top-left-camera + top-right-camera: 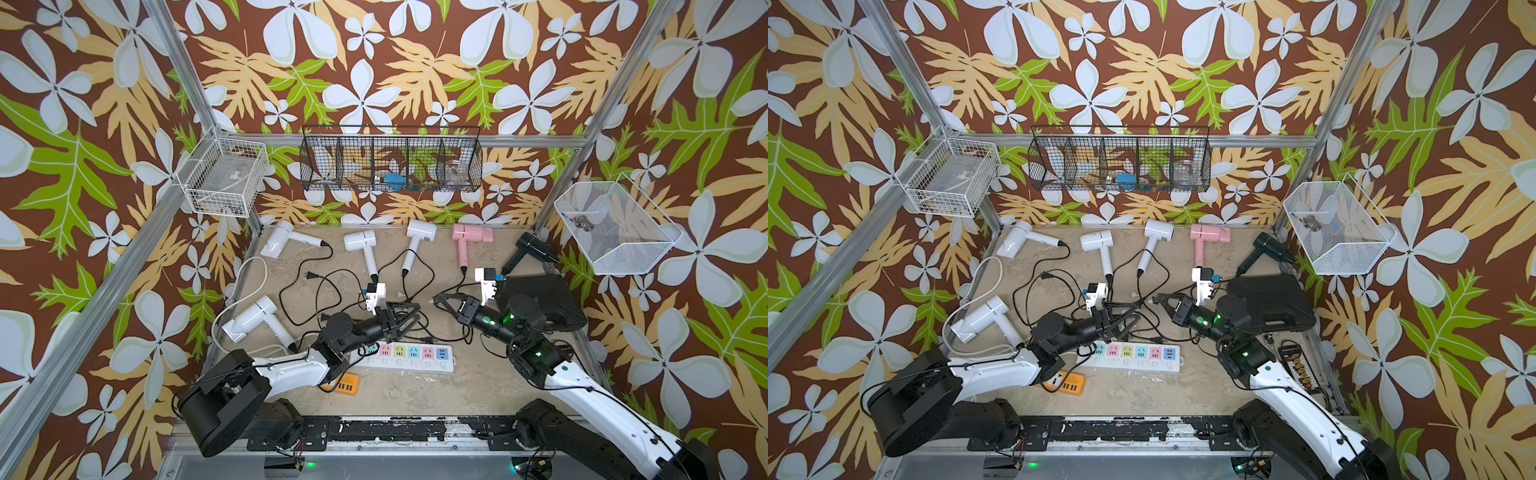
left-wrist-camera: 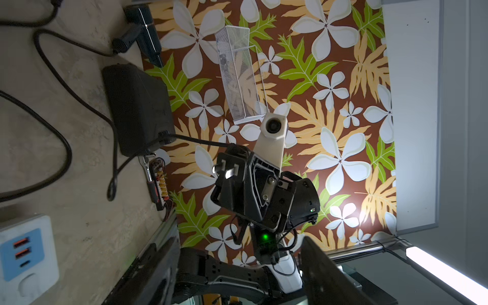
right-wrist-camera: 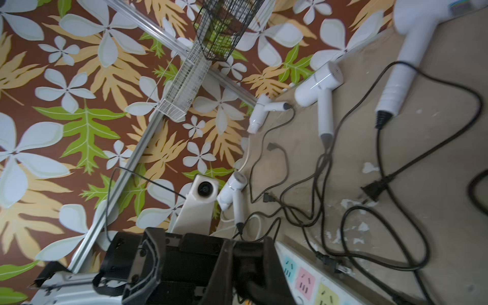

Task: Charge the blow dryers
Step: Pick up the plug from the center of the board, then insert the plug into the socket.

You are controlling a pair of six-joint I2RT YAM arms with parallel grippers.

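Right hand [image 1: 440, 299] pinches a plug [image 2: 225, 170], prongs bare; left hand [image 1: 408, 318] stands spread beside it. Blow dryers [image 1: 420, 232] lie along the far edge of the counter [image 1: 415, 390], one near left. Turn the prongs down, square them over the near power strip [image 1: 405, 358], press straight.

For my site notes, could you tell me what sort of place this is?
Likely a staged robot test cell: floral wallpaper on an aluminium frame, a black wire basket hung on the wall, blow dryers laid out below.
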